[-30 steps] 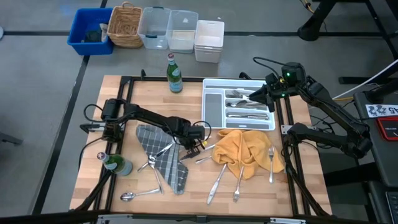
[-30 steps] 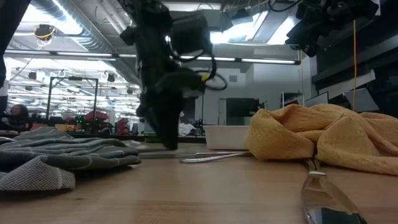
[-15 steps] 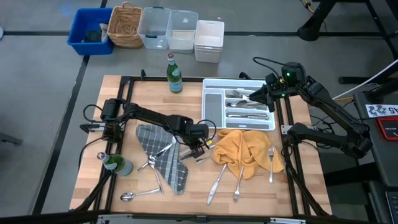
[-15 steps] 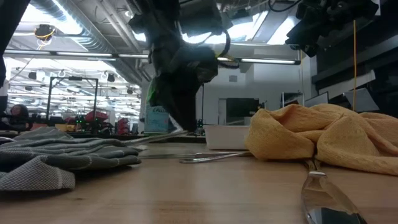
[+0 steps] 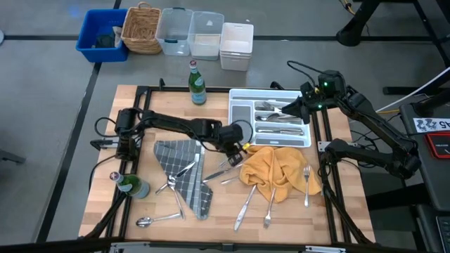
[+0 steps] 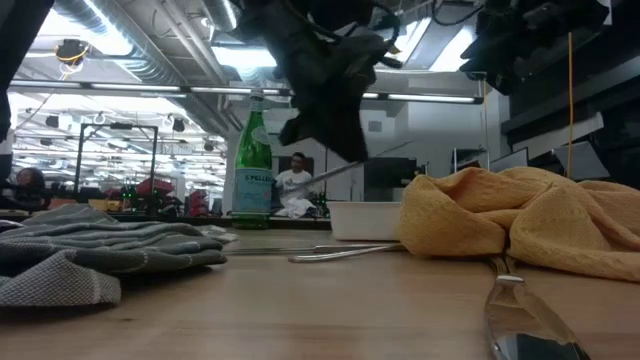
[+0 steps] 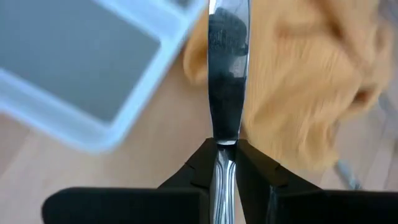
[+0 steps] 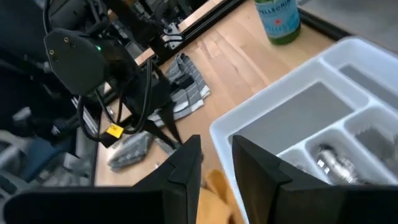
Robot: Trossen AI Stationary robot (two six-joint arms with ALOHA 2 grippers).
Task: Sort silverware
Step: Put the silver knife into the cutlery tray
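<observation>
My left gripper [image 5: 237, 145] is shut on a silver knife [image 7: 227, 74], lifted above the table between the grey checked cloth [image 5: 184, 172] and the yellow cloth [image 5: 278, 169]. The knife also shows in the low view [image 6: 352, 168]. The white compartment tray [image 5: 243, 119] at the far right holds several pieces of silverware [image 5: 275, 119]. My right gripper [image 5: 288, 109] hovers over the tray's right side, open and empty [image 8: 216, 163]. Loose forks and knives [image 5: 269, 204] lie on the table by the yellow cloth, and others lie on the grey cloth [image 5: 184, 169]. My left gripper pinches the knife between its two fingers where the blade meets the handle [image 7: 225, 148]. The fingers come from above. The blade runs out ahead of the fingers toward the tray and the yellow cloth. The knife is lifted clear of the table, slightly tilted [image 6: 352, 168].
Two green bottles stand on the table, one at the far edge [image 5: 197, 84] and one at the left near side [image 5: 132, 186]. A spoon [image 5: 158, 220] lies near the front edge and a fork [image 5: 306, 184] at the right. Bins and a basket [image 5: 140, 28] stand beyond the table.
My left gripper has risen from the table beside the grey cloth and gone toward the table's right and far side, toward the tray. It carries the knife, which has come up off the table and now hangs clear. My right arm has kept still.
</observation>
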